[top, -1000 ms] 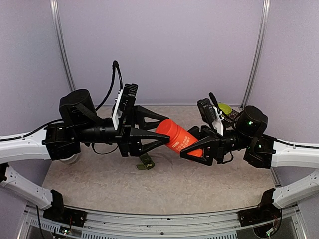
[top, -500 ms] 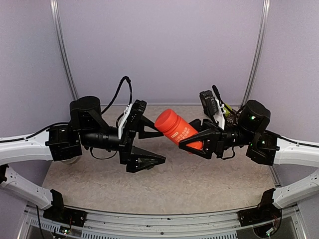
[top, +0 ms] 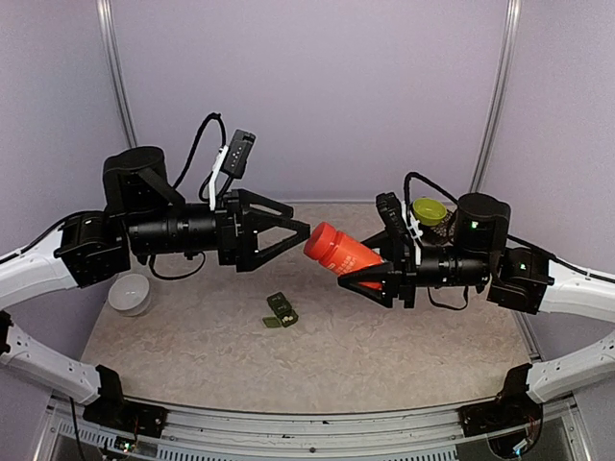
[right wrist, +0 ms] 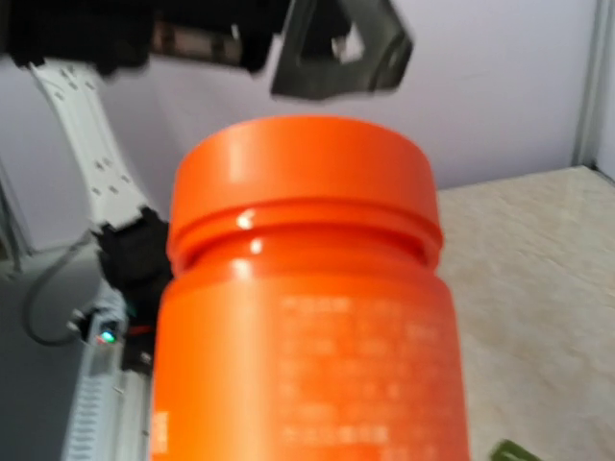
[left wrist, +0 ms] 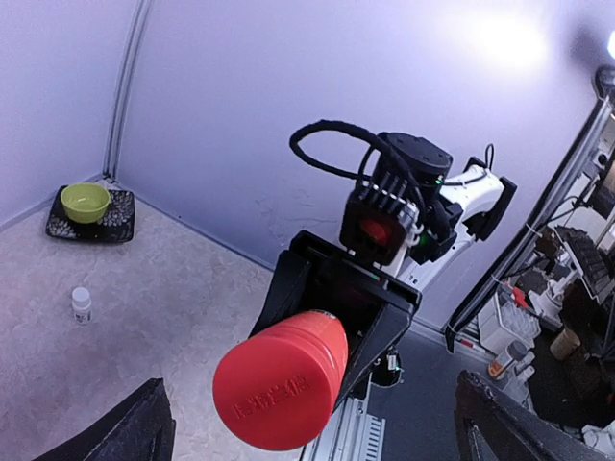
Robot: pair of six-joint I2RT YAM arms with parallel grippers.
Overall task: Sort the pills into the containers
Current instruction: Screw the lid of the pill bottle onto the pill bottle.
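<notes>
The containers (top: pixel 281 310), a small dark green strip of what appear to be joined square lidded cells, lie askew on the speckled beige table (top: pixel 384 336). They sit below the gap between the two arms, touched by neither. Above them the right gripper (top: pixel 363 273) clamps the body of an orange plastic bottle (top: pixel 338 251), a smooth cylinder with pale print and a flat screw cap bearing raised lettering. The bottle tilts cap-first toward the left gripper (top: pixel 300 219), whose black wedge-shaped jaws stand wide apart just short of the cap. A round white dish (top: pixel 130 293) sits by the left arm. A glossy yellow-green bowl (top: pixel 429 209) rests on a dark, pebbly square tray (left wrist: pixel 91 219) in the far right corner, with a small white-capped vial (left wrist: pixel 82 304) nearby.
</notes>
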